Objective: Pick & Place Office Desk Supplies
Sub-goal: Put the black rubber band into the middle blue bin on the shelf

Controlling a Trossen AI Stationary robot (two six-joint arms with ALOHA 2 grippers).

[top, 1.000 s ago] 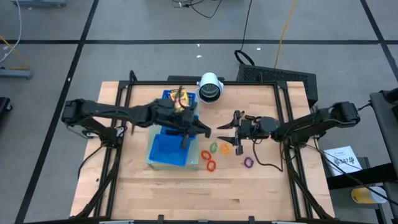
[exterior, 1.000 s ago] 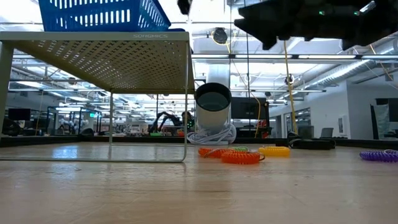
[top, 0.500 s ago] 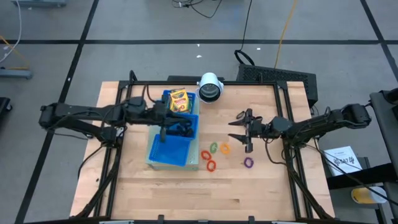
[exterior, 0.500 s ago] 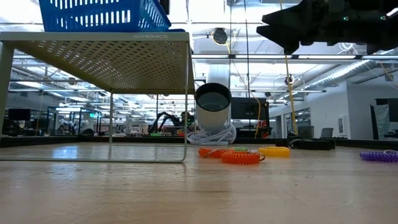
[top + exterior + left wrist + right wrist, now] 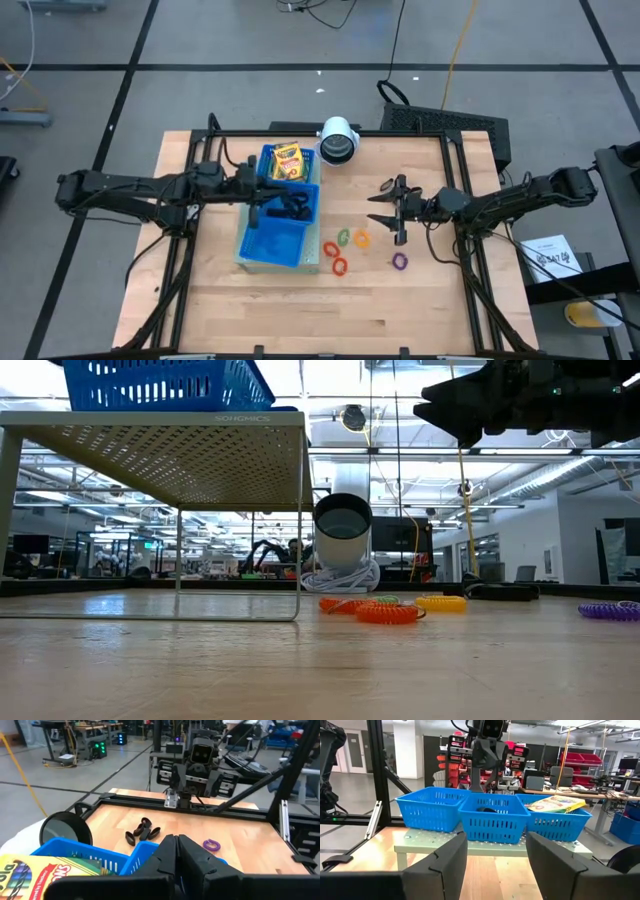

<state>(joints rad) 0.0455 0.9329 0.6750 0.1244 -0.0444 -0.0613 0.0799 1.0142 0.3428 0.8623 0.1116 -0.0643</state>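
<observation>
Rings, nearest the front of the counter [image 5: 220,300]: lay loose on bare wood, none yet binned. Purple ring [image 5: 399,261] off alone on the right arm's side; red rings [image 5: 338,266] nearer the tray, with green ring [image 5: 343,238] and orange ring [image 5: 362,240] just behind and close together. Above and just beyond these, right gripper [image 5: 497,840]: hung clear of the wood, jaws apart with nothing between, aimed level at the tray. Black clips [image 5: 142,830] sat on the wood under that arm. Farther left, blue tray [image 5: 272,245], raised on a mesh shelf [image 5: 180,460]: near compartment bare, something dark in the middle one, crayon box [image 5: 287,161] in the far one. Left gripper [image 5: 174,840] hovered at the tray's left rim, jaws together and holding nothing. Farthest back, white cylinder [image 5: 339,141] just beside the far compartment. Judged risky from here: thin springy rings could skid or flip out of a pinch, and green and orange sat near enough that one might be dragged along with the other. Would also need a lift over the raised rim, or the ring could catch and drop. With the left arm parked at the tray, could clash there if both reached in together.
</observation>
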